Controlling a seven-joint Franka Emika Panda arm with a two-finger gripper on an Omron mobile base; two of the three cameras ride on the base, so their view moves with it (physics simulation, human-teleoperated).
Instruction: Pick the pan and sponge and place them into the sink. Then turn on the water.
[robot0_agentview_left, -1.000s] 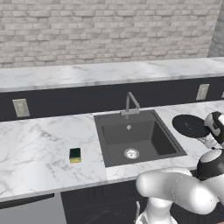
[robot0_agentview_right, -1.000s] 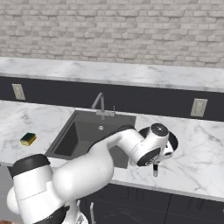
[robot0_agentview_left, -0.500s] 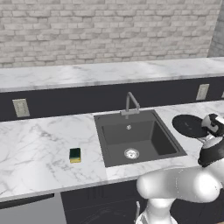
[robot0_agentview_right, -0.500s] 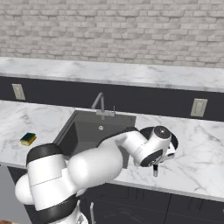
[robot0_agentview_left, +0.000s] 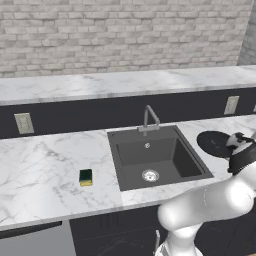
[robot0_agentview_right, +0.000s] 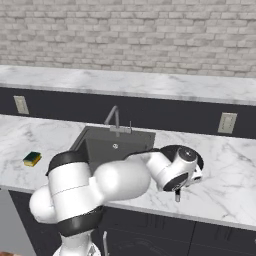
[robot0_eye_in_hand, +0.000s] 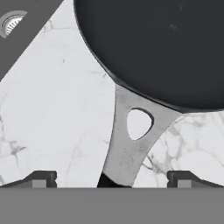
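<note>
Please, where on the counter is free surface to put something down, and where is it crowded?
Free: the wide marble stretch left of the sponge, and the strip between sponge and sink. The sink basin is bare too. Crowded: right of the sink, where the pan lies and the open tool straddles its handle.

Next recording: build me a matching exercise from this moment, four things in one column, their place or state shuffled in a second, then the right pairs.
Things:
1. round matte black pan
2. small green-and-yellow sponge
3. thin grey metal faucet
4. gripper

Places or states:
A. behind the dark grey sink, no water running
B. open, fingers either side of the pan's handle
C. on the marble counter right of the sink
D. on the counter left of the sink

Pairs: 1-C, 2-D, 3-A, 4-B
</note>
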